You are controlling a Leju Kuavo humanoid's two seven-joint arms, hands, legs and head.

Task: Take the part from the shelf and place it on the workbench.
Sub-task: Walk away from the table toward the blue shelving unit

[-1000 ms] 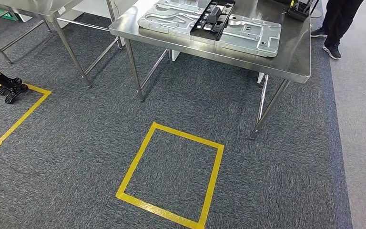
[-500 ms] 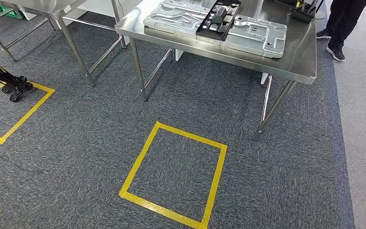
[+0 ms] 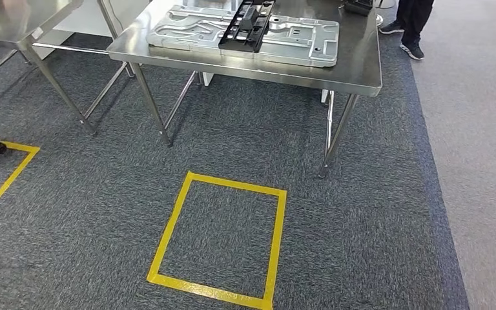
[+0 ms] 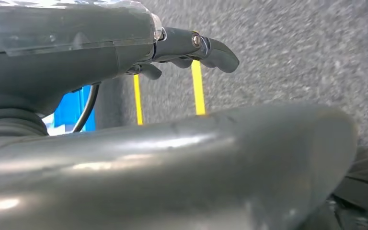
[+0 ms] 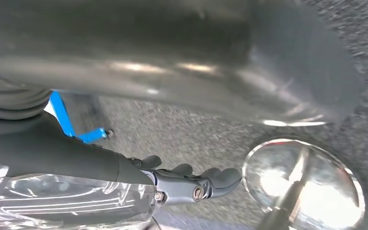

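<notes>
Bench (image 3: 361, 74) of polished stainless steel on thin legs stands ahead of you across the grey carpet, with a yellow taped square (image 3: 218, 240) marked on the floor just short of it. On its top lies a large pressed light-grey metal panel (image 3: 297, 42), and a black slotted frame part (image 3: 248, 26) rests across that panel. Whether this black frame is the part your task names, already delivered, or a different piece, you cannot settle from these views, and no shelf is visible to check against. A second steel table (image 3: 13, 19) sits off to the left, and a person's dark trouser legs and shoes (image 3: 413, 26) stand beyond the bench's far right corner.

Your left robot hand (image 4: 191, 48) hangs by the body over the carpet, its dark fingers extended open with nothing between them that you can see. Your right robot hand (image 5: 191, 184) hangs likewise, fingers extended over the floor and carrying nothing visible. Much of each wrist picture is blocked, so judge the exact finger posture with caution.

With both hands empty and low, you are probably walking or turning between stations, not grasping or placing. If the part is not yet fetched, your next move calls for turning until the shelf comes into sight. Keep well clear of the bench legs and the person nearby.
</notes>
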